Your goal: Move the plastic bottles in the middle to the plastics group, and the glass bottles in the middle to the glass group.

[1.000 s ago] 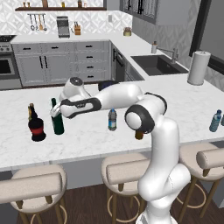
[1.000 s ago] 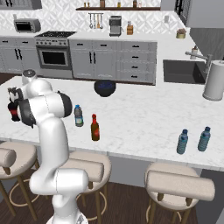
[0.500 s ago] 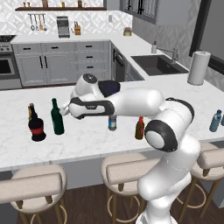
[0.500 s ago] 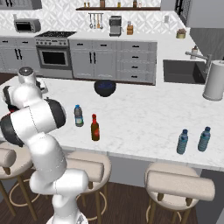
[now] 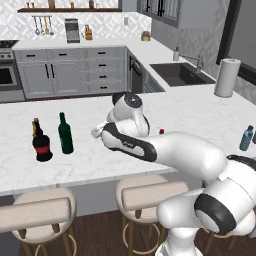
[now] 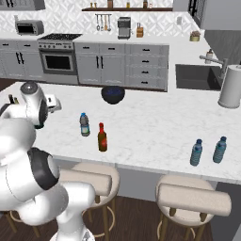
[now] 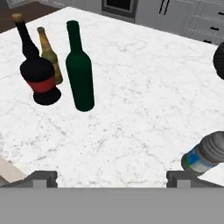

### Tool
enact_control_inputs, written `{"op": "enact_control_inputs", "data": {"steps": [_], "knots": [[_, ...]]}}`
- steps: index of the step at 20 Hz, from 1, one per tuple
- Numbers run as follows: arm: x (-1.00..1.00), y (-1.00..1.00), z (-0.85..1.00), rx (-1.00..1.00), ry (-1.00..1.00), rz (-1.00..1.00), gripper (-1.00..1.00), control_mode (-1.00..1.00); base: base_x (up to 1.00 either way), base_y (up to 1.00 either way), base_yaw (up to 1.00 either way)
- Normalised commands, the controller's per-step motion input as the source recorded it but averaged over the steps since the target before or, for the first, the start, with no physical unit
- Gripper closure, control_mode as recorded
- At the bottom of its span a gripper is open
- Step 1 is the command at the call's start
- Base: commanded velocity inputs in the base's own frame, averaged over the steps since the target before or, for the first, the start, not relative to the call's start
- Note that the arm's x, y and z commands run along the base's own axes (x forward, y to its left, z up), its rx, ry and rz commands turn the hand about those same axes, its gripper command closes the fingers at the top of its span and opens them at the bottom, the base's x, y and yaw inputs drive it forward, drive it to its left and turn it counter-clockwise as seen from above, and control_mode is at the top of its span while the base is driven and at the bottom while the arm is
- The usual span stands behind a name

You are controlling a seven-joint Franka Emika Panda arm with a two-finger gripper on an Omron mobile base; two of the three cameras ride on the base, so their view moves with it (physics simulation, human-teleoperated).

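Observation:
The tall dark green glass bottle stands upright on the white marble counter, right beside the glass group: the squat black red-labelled bottle and the slim brown bottle. My gripper hangs open and empty to the right of the green bottle, clear of it. The small clear water bottle and the amber red-topped bottle stand mid-counter. Two light blue plastic bottles stand at the far right.
A black bowl sits at the counter's far side behind the water bottle. A paper towel roll stands by the sink. Bar stools line the near edge. My white arm crosses the counter's middle.
My gripper has drawn back to the right from the green bottle, which now stands free beside the black bottle. The arm has swung across the counter's middle.

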Motion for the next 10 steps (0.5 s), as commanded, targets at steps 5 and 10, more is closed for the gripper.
{"op": "enact_control_inputs", "data": {"steps": [5, 10], "knots": [[-0.41, -0.98, 0.51, 0.0, 0.05, -0.32, -1.0, -1.0, 0.0, 0.0, 0.0], [-0.28, -0.96, 0.04, 0.01, 0.07, -0.38, -1.0, -1.0, 0.0, 0.0, 0.0]]}}
